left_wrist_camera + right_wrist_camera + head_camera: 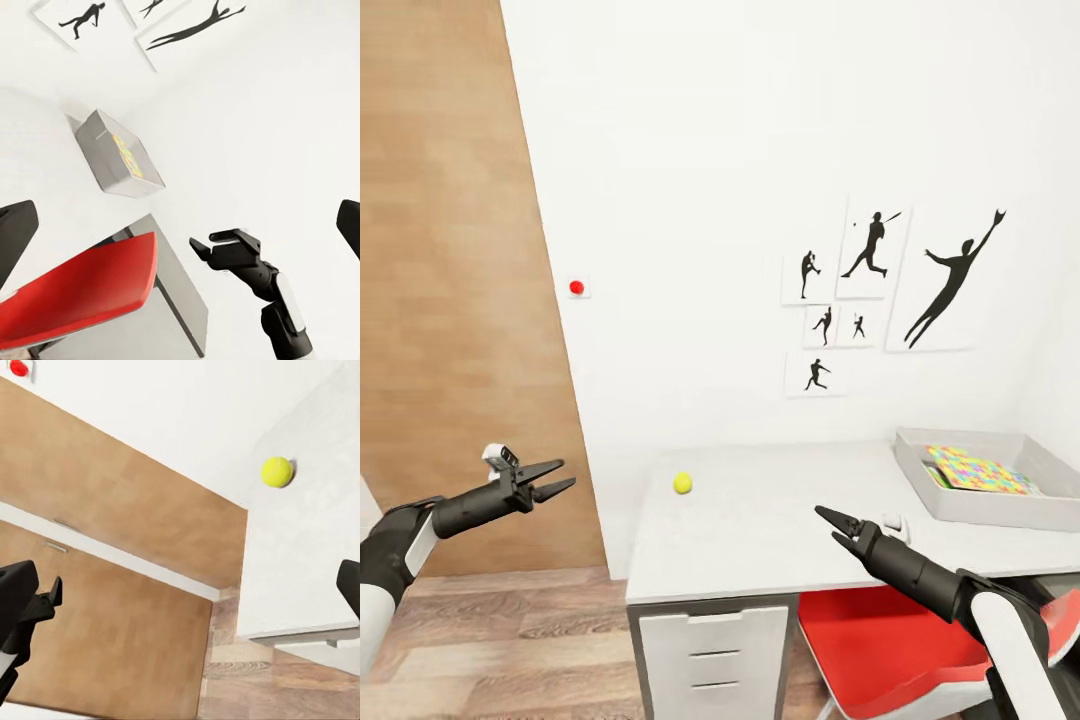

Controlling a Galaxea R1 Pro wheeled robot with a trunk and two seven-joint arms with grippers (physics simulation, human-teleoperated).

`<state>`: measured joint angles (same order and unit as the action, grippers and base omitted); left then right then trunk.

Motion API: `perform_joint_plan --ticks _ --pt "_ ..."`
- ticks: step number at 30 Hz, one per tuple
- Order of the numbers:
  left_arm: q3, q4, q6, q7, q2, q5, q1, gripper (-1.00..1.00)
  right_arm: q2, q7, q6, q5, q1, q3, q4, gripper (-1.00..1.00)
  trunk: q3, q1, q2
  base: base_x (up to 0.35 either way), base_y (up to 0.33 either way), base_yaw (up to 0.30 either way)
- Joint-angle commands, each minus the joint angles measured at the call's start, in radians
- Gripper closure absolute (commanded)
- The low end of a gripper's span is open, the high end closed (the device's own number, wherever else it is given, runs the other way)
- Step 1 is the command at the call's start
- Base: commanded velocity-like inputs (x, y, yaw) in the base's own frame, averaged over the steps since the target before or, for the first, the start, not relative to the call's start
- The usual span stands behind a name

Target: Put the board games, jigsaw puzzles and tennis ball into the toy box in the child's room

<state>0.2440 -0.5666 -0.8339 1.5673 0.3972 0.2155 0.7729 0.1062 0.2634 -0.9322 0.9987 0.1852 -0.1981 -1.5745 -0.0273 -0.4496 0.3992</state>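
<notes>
A yellow tennis ball point(682, 483) point(276, 472) rests on the pale table point(760, 540) near its far left corner. At the table's right end stands the grey toy box point(920, 478) point(101, 150), with a colourful jigsaw puzzle point(980, 470) point(127, 155) lying flat inside. My left gripper point(565, 473) point(180, 229) hangs open in the air left of the table, empty. Over the table's front part my right gripper point(828, 525) point(180, 592) is open and empty, well short of the ball. The board games and the bed are out of view.
A wooden door point(450, 300) stands left of the table. Under the table are a white drawer unit point(710, 650) and a red chair point(880, 650) point(82, 289). Baseball silhouette pictures point(880, 290) and a red button point(576, 287) are on the white wall.
</notes>
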Motion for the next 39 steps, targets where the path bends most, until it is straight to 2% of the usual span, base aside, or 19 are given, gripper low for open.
perform_joint_plan --ticks 1,12,24,32,39 --pt "0.0 0.001 -0.011 0.004 0.0 0.0 0.0 -1.0 0.0 0.008 0.0 -0.008 0.0 -0.001 0.0 -1.0 0.0 0.0 0.001 0.0 0.243 0.245" --pt "0.001 0.001 -0.01 0.004 0.0 -0.001 0.0 -1.0 0.001 0.007 0.009 -0.008 0.0 0.003 0.002 -1.0 0.0 0.0 0.001 0.0 0.241 0.282" --pt "0.001 0.001 -0.01 0.004 0.0 0.0 0.0 -1.0 0.003 0.008 0.009 -0.01 0.0 0.001 0.009 -1.0 0.006 0.0 0.001 0.124 0.069 0.273" --pt "0.001 0.001 -0.01 0.004 0.001 0.0 0.0 -1.0 0.001 0.009 0.012 -0.01 0.0 -0.005 0.01 -1.0 0.007 0.0 0.001 0.28 0.102 0.031" --pt "0.001 0.001 0.0 0.004 0.001 0.001 0.0 -1.0 0.001 0.01 0.012 -0.011 0.0 -0.006 0.01 -1.0 0.007 0.0 0.001 0.19 0.013 -0.221"
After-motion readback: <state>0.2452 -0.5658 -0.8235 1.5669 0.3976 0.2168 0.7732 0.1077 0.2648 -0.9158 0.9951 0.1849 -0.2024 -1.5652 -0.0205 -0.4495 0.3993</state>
